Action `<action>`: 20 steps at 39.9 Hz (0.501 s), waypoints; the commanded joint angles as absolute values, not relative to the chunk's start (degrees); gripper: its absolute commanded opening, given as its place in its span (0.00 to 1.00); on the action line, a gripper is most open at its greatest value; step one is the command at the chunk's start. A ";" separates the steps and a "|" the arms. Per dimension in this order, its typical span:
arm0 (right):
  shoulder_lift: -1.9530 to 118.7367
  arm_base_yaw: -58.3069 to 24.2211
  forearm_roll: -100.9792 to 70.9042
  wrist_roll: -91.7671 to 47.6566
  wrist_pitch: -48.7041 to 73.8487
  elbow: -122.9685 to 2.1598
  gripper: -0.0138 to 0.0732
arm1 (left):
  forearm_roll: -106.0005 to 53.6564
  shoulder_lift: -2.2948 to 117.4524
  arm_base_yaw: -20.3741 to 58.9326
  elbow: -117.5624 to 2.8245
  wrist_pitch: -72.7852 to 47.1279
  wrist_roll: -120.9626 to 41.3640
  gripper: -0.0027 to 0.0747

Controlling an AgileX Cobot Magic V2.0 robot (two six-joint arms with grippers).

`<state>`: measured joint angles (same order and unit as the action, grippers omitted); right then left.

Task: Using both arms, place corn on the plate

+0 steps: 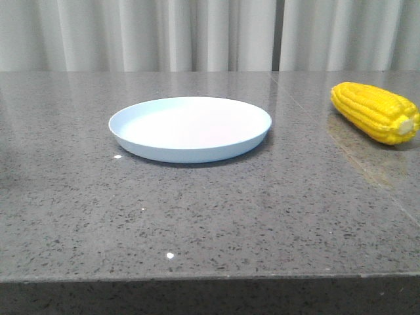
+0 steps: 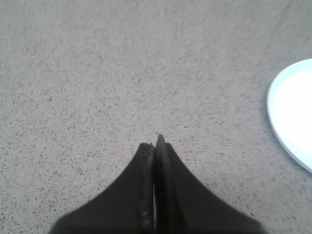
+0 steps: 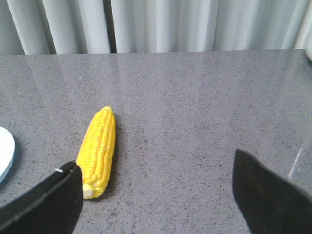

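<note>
front: plate [image 1: 190,128] centre table, empty; corn [image 1: 375,111] well apart at far right, stub end nearer, a dark bit of an arm at the left edge | left wrist: left gripper [image 2: 155,146] fingers pressed together, holding nothing, over bare table [image 2: 97,73] | right wrist: right gripper [image 3: 156,190] fingers wide, corn off-centre by one finger | advice: centre over the cob's middle, then descend.

Table [image 1: 216,216]: dark grey speckled stone-look surface, polished, faintly reflective toward the far side; a thin seam runs diagonally across its right part; front edge visible along the bottom of the front view. Small white flecks dot the near area.

Curtain [image 1: 197,33]: pale grey-white, hanging in vertical folds behind the table's far edge.
</note>
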<state>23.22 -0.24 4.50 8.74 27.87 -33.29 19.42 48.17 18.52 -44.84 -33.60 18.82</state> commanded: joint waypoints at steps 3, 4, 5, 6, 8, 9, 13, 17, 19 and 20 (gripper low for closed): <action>23.88 0.00 4.77 8.28 23.41 -35.27 0.90 | 20.43 33.75 18.24 -34.65 -22.23 19.54 0.01; 23.88 0.00 4.77 8.28 23.41 -35.27 0.90 | 20.58 30.97 18.24 -32.78 -21.71 19.54 0.01; 23.88 0.00 4.77 8.28 23.41 -35.27 0.90 | 20.61 28.27 18.24 -31.51 -21.23 19.54 0.01; 23.88 0.00 4.77 8.28 23.41 -35.27 0.90 | 20.72 26.31 18.24 -30.03 -21.09 19.54 0.01; 23.88 0.00 4.77 8.28 23.41 -35.27 0.90 | 20.76 21.96 18.24 -27.84 -20.54 19.54 0.01; 23.88 0.00 4.77 8.28 23.41 -35.27 0.90 | 20.76 19.61 18.24 -27.06 -20.56 19.54 0.01; 23.88 0.00 4.77 8.28 23.41 -35.27 0.90 | 20.76 12.28 18.24 -24.21 -20.56 19.42 0.01; 23.88 0.00 4.77 8.28 23.41 -35.27 0.90 | 20.76 6.32 18.24 -22.37 -20.67 19.42 0.01; 23.88 0.00 4.77 8.28 23.41 -35.27 0.90 | 20.76 4.40 18.24 -21.99 -20.67 19.42 0.01; 23.88 0.00 4.77 8.28 23.41 -35.27 0.90 | 20.76 3.54 18.24 -21.89 -20.67 19.42 0.01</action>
<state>23.22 -0.24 4.50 8.74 27.87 -33.29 20.10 5.33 18.43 -20.83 -25.64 18.86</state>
